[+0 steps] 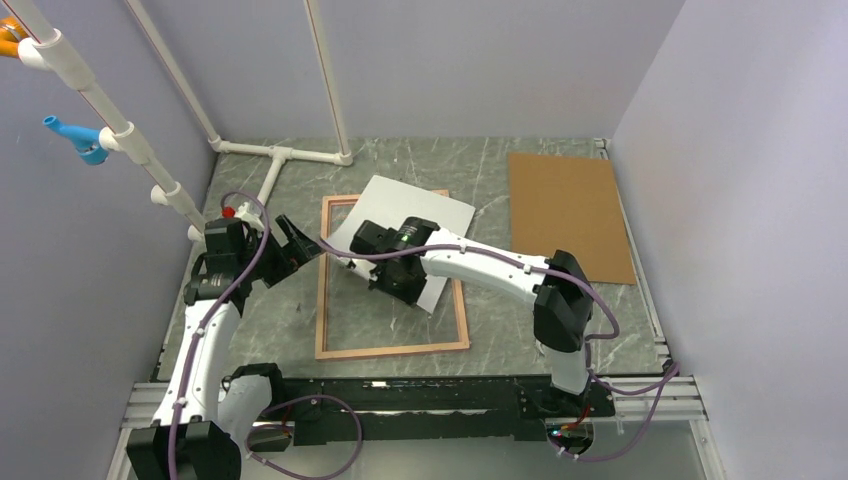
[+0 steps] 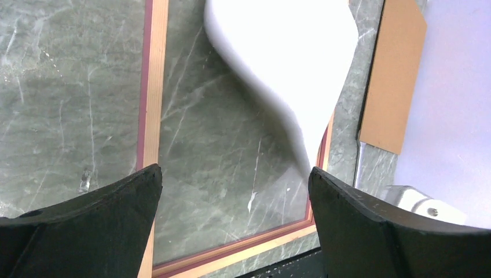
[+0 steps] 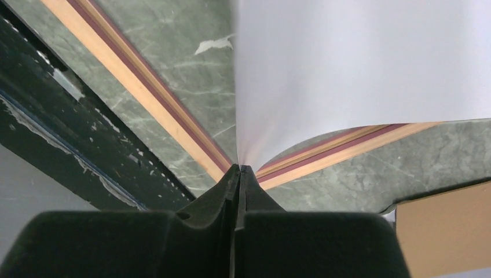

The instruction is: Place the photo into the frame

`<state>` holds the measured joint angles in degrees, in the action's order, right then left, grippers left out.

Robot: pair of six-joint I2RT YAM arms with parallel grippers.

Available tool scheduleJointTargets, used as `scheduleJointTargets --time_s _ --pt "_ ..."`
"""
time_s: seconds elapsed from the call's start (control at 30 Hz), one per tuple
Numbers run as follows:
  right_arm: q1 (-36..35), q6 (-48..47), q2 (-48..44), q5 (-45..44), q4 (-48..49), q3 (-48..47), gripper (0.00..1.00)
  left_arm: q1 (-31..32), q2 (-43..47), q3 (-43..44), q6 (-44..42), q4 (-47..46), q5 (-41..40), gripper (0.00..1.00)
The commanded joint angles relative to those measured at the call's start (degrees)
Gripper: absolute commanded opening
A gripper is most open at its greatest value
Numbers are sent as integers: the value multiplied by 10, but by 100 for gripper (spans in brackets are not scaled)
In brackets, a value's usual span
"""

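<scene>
Top external view: the photo lies with its white side up, turned askew across the far right corner of the frame. The frame lies flat on the desk. The right claw is closed tight on one edge of the photo, and in the right wrist view the paper rises and bends away from the pinch. The left claw stands wide open near the left edge of the frame and holds nothing. A brown board lies well apart at the right, flat on the desk.
</scene>
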<state>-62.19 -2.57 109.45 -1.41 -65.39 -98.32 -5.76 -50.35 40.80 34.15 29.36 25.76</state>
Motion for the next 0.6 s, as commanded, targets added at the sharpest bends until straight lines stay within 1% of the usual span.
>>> scheduleJointTargets --time_s 0.0,0.03,0.1,0.13,0.3,0.37,0.4,0.47,0.5,0.57 --pt "-7 13 -38 -35 -21 19 4 -4 7 3 0 -22 20 99" --pt "-7 21 -39 -59 -25 21 5 -5 7 4 -3 -21 18 100" --pt "-6 48 -37 -99 -33 27 12 -5 7 6 -5 -19 15 99" --pt "-7 67 -33 -120 -39 30 13 -5 6 6 -6 -19 14 99" --pt "-6 151 -4 -195 -95 53 12 -5 6 6 -7 -20 12 99" --pt "-7 165 -7 -205 -96 77 11 -6 5 1 -5 -26 17 99" --pt "-6 176 -10 -214 -96 83 14 -6 3 -2 -4 -29 19 99" --pt "-4 191 -16 -228 -104 86 25 -6 -1 -5 -4 -31 25 99" --pt "-2 199 -19 -236 -108 82 32 -6 -3 -7 -4 -32 27 99" --pt "8 203 -32 -234 -102 75 50 -6 -4 -10 -4 -34 31 99"
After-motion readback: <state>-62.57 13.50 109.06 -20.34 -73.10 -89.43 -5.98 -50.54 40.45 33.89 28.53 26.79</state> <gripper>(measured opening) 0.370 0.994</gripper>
